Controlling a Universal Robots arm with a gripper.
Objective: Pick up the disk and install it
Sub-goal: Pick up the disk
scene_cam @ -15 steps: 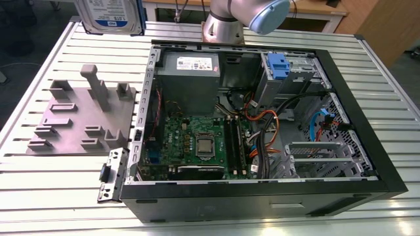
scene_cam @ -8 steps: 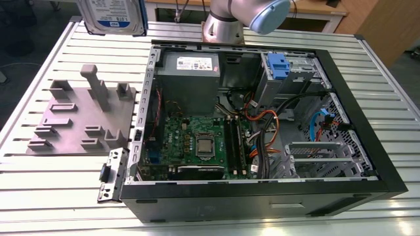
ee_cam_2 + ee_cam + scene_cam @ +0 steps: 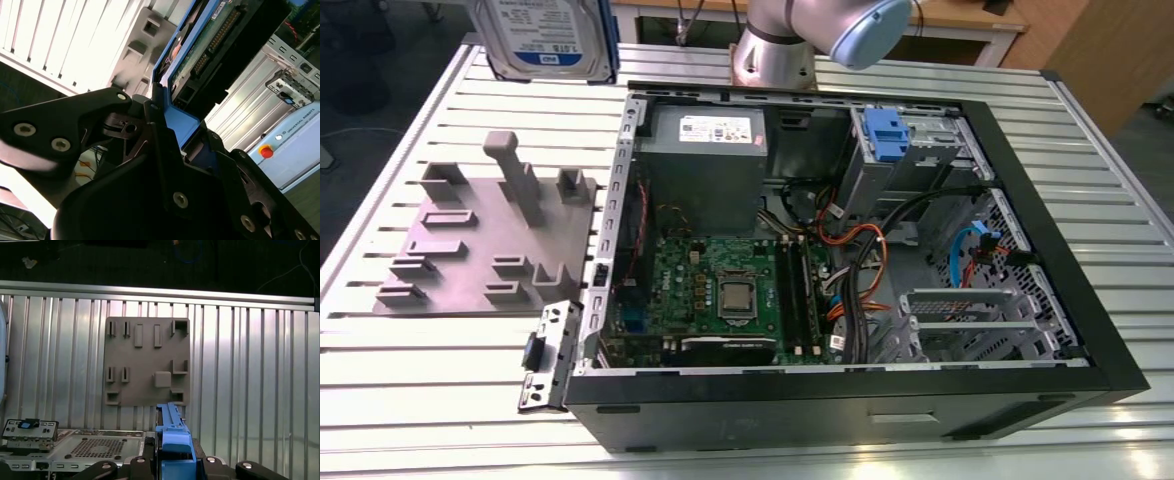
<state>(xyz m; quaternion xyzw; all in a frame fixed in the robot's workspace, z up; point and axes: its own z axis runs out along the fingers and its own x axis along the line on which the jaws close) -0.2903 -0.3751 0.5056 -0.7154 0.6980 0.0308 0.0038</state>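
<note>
The disk (image 3: pixel 540 35) hangs in the air above the table's far edge, at the exterior view's left of the arm's base, its white-and-blue label facing the camera. In the second wrist view my gripper (image 3: pixel 165 120) is shut on the disk's blue carrier bracket (image 3: pixel 177 117), and the drive's green circuit board (image 3: pixel 210 40) runs away from the black fingers (image 3: pixel 75 125). The first wrist view has the carrier's blue edge (image 3: pixel 172 440) standing between the fingers, above the table beside the open computer case (image 3: pixel 854 250).
A grey slotted holder plate (image 3: pixel 480 240) lies on the ribbed metal table (image 3: pixel 400 360) beside the case. Inside the case are a motherboard (image 3: pixel 734 290), a power supply (image 3: pixel 707 150), a bay with a blue clip (image 3: pixel 887 135) and a silver cage (image 3: pixel 961 320).
</note>
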